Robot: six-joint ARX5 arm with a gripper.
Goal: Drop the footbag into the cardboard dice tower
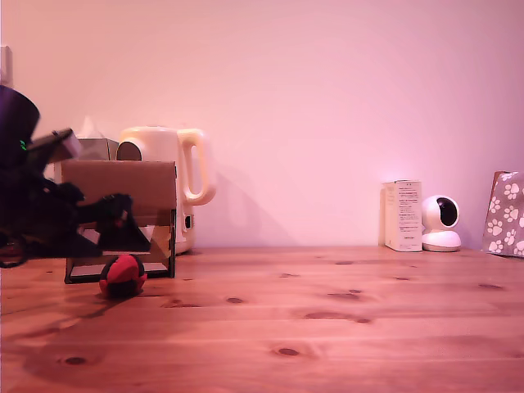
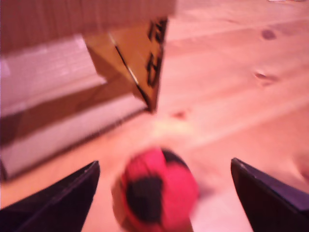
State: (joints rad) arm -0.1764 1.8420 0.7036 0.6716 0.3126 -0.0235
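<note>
The footbag (image 1: 123, 276), a small red and black ball, lies on the wooden table just in front of the cardboard dice tower (image 1: 123, 184). The tower is a brown box with a solid upper panel and an opening below. My gripper (image 1: 115, 211) hangs above the ball, in front of the tower's opening, at the exterior view's left. In the blurred wrist view the footbag (image 2: 157, 193) sits between and below my two dark fingers (image 2: 67, 198), which stand wide apart and do not touch it. The tower's corner and slanted ramp (image 2: 130, 53) lie just beyond it.
A cream kettle (image 1: 168, 164) and a tissue box (image 1: 94, 147) stand behind the tower. At the exterior view's far right are a white carton (image 1: 403, 214), a small white camera (image 1: 440, 223) and a paw-print bag (image 1: 506, 214). The wooden table (image 1: 327, 319) stretches between.
</note>
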